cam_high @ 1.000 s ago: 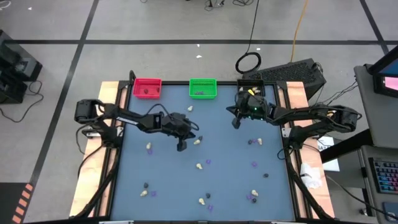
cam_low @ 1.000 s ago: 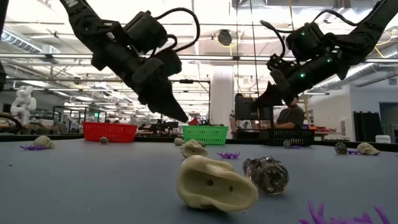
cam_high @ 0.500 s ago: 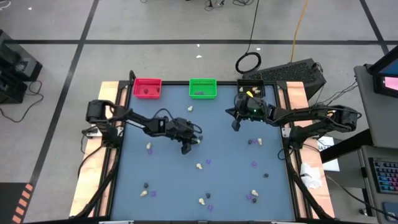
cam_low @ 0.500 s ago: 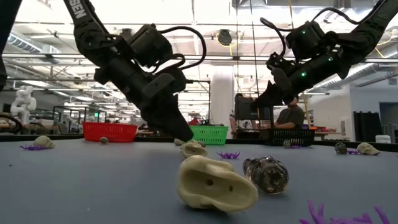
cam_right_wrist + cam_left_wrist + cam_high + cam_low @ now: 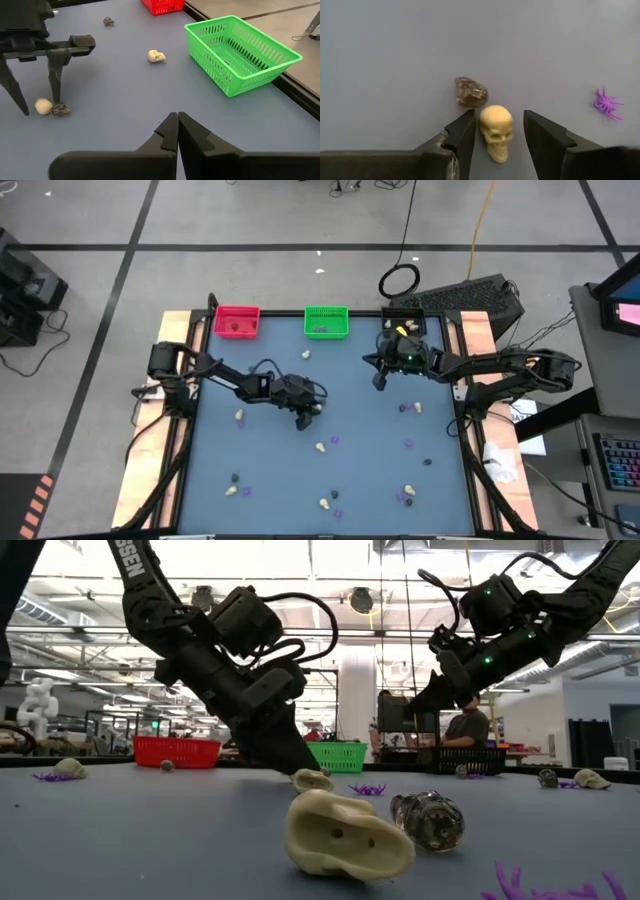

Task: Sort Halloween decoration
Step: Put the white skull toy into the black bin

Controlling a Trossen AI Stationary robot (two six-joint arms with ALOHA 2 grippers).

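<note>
1. The left tool (image 5: 493, 135) stands low over the middle of the desk (image 5: 370, 430), well in front of the green bin (image 5: 326, 321); its fingers are apart on both sides of a cream skull (image 5: 496, 131), with a thin gap on each side.
2. A dark grey skull (image 5: 470, 92) lies just beside the cream skull, on its far side from the tool.
3. A purple spider (image 5: 606, 103) lies apart from them, with bare desk between.
4. The right tool (image 5: 177, 132) hangs above the desk near the green bin, its fingers closed on nothing.
5. Other trinkets lie scattered far from the green bin, towards the desk's front edge.
</note>
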